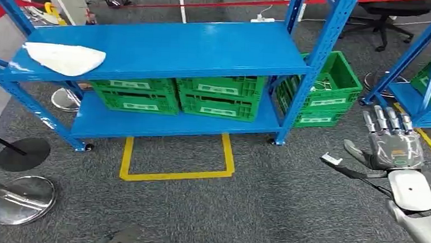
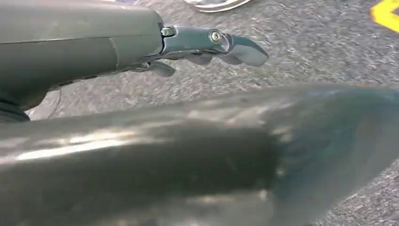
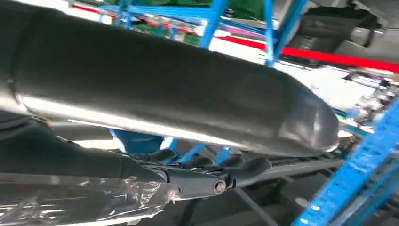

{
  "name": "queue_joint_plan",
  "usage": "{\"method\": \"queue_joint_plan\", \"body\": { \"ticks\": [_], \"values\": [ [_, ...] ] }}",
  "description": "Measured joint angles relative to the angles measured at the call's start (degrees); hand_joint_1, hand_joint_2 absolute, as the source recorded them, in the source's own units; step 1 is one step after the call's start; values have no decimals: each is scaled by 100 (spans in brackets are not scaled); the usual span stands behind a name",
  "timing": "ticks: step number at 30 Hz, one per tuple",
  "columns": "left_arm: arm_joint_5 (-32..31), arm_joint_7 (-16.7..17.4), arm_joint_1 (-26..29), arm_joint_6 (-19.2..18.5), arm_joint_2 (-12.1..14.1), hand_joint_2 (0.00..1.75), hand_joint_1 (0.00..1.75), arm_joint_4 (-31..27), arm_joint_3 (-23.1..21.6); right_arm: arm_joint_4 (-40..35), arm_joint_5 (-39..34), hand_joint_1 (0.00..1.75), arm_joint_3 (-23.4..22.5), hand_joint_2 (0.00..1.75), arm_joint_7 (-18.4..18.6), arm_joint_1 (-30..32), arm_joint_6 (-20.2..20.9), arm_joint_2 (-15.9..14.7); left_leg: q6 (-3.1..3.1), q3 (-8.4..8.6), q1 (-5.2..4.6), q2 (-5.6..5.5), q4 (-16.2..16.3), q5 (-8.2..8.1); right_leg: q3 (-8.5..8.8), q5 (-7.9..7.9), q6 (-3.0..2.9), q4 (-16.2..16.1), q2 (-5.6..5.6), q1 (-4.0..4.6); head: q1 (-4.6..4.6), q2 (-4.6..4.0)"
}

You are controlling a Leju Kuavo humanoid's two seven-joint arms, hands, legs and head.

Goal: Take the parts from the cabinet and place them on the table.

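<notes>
The blue rack [image 1: 167,46] has two shelves; one white bag [image 1: 65,58] lies on the upper, four green crates [image 1: 175,94] stand on the lower, more crates on the floor to the right. The right robot hand [image 1: 393,143] is spread and holds nothing. The left robot hand [image 2: 207,47]: grasp unclear.

We see even, bright light, soft glare on the blue shelf [image 1: 167,44], wrist views smeared, close grey thumb [image 3: 164,89] out of focus.
</notes>
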Motion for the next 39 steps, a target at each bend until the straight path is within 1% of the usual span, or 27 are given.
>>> {"method": "queue_joint_plan", "body": {
  "ticks": [1,2,3,4,5,6,7,8,9,10,11,12,14,16,17,21,25,37,38,39],
  "values": [
    [-2,0,-4,26,0,0,0,0,0,0,-9,0,-11,0,-11,10,0,0,-7,-227,11,39,481,-209,0,-2,-4,0,-67,8,-9,0],
    [-7,0,1,68,-2,0,0,0,0,0,-11,0,-15,0,-39,17,-7,0,-14,-409,16,43,878,-337,-1,-7,-10,1,-124,10,-7,0],
    [-11,0,7,120,-7,0,0,0,2,0,-15,0,-17,0,-55,33,-11,0,-16,-482,17,43,1024,-329,3,-7,-10,1,-173,11,-9,0],
    [-20,2,10,173,-9,0,0,0,2,-2,-15,0,-26,0,-59,47,-13,0,-13,-412,17,43,915,-204,7,-8,-9,1,-211,11,-7,0],
    [-28,17,8,227,-9,0,0,0,4,-4,-17,0,-52,0,-61,54,-15,0,-1,-227,17,43,560,16,12,-10,-6,2,-237,12,-7,0],
    [-31,22,8,254,-9,0,0,0,9,-7,-17,0,-66,0,-63,52,-15,0,19,51,17,46,50,259,26,-16,3,2,-258,12,-7,0],
    [-39,24,7,278,-4,0,0,0,13,-20,-17,0,-76,0,-72,52,-17,0,44,338,16,66,-447,445,41,-29,25,2,-270,13,-9,0],
    [-46,26,-2,315,-4,0,0,0,15,-26,-17,0,-92,0,-81,51,-20,0,55,488,-3,94,-695,387,24,-50,61,23,-273,64,-9,0],
    [-48,46,-14,348,-4,0,0,0,15,-31,-19,0,-96,0,-90,51,-22,-2,81,487,22,91,-750,378,3,-47,86,29,-269,73,6,0],
    [-52,61,-11,361,-13,0,0,0,15,-33,-17,0,-96,0,-98,60,-22,-9,48,482,33,89,-775,404,6,-49,32,32,-262,84,9,0],
    [-55,72,-6,382,-11,0,0,0,22,-37,-20,0,-96,0,-98,69,-26,-11,50,484,28,85,-775,402,11,-36,-2,17,-264,84,2,0],
    [-63,79,-4,395,-11,0,0,0,22,-37,-20,0,-98,0,-100,71,-26,-13,57,483,22,79,-775,399,28,-27,11,-15,-267,80,9,0],
    [-96,85,-8,430,-13,0,0,0,22,-39,-19,0,-100,0,-107,68,-26,-13,100,482,18,77,-775,395,55,-1,50,-73,-269,80,9,0],
    [-96,92,-10,444,-13,0,0,0,22,-39,-17,0,-100,0,-111,68,-26,-13,115,482,16,77,-774,395,68,18,82,-103,-267,79,9,0],
    [-96,96,-10,446,-13,0,0,0,24,-39,-17,0,-100,0,-111,69,-26,-13,132,481,13,77,-773,395,70,27,100,-112,-266,77,6,0],
    [-96,98,-9,446,-13,0,0,0,24,-39,-17,0,-100,0,-114,73,-26,-13,151,477,8,78,-772,406,69,45,151,-126,-266,72,6,0],
    [-96,98,-10,446,-13,0,0,0,24,-39,-20,0,-100,0,-114,78,-26,-13,164,477,9,78,-772,417,64,51,161,-125,-265,73,4,0],
    [-98,118,-10,487,-13,0,0,0,24,-42,-18,0,-103,0,-116,84,-26,-13,154,477,19,78,-774,429,54,51,160,-107,-263,83,4,0],
    [-114,192,-12,500,-15,175,0,0,24,-42,-17,0,-103,0,-118,84,-24,-13,154,477,19,78,-774,429,54,51,160,-107,-263,83,4,0],
    [-116,253,-13,507,-17,175,0,0,26,-42,-17,0,-103,175,-131,84,-24,-13,153,477,19,78,-774,429,54,51,160,-107,-263,83,4,0]
  ]
}}
